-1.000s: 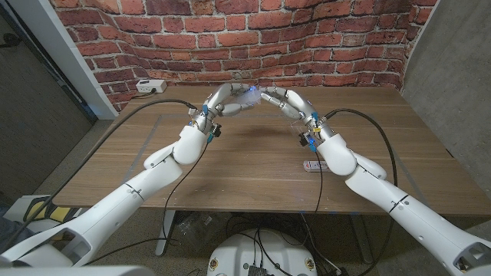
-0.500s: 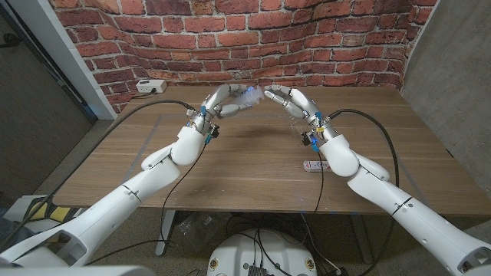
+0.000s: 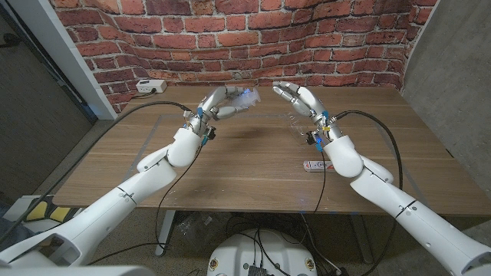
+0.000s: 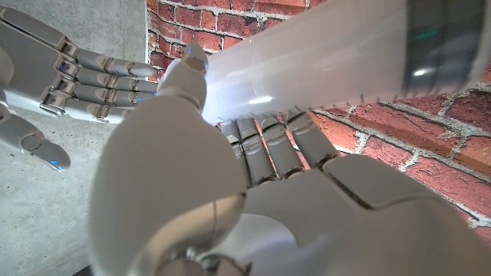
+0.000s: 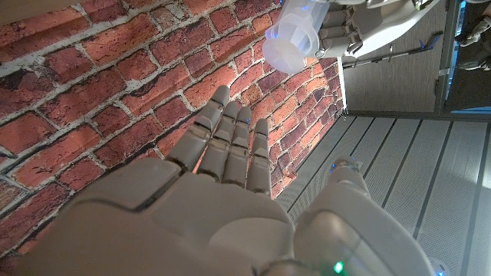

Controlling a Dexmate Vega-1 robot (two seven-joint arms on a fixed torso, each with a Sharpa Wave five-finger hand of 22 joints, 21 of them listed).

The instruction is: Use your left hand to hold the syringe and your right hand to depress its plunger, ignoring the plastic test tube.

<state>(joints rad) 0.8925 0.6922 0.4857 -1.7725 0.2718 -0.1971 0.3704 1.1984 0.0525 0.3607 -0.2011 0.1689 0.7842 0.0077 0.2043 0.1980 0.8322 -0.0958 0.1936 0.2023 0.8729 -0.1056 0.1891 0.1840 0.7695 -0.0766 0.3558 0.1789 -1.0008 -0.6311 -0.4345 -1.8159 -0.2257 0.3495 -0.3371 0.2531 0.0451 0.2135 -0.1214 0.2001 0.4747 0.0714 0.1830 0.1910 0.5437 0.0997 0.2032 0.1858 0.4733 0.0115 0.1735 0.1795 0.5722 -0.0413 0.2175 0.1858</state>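
My left hand is raised above the far middle of the table and grips the translucent syringe, whose free end points toward my right hand. The left wrist view shows the clear barrel across my left hand's fingers, with a dark seal inside near one end. My right hand hangs a short gap to the right of the syringe, fingers spread, holding nothing. From the right wrist view, the syringe's round end sits beyond my right hand's fingertips, apart from them.
A small white and red item lies on the wooden table beside my right forearm. A faint clear object, too blurred to name, lies below my right hand. A white power socket sits at the back left by the brick wall.
My right hand has drawn back to the right, away from the syringe's end, and its fingers have spread. My left hand still holds the syringe and has shifted slightly left.
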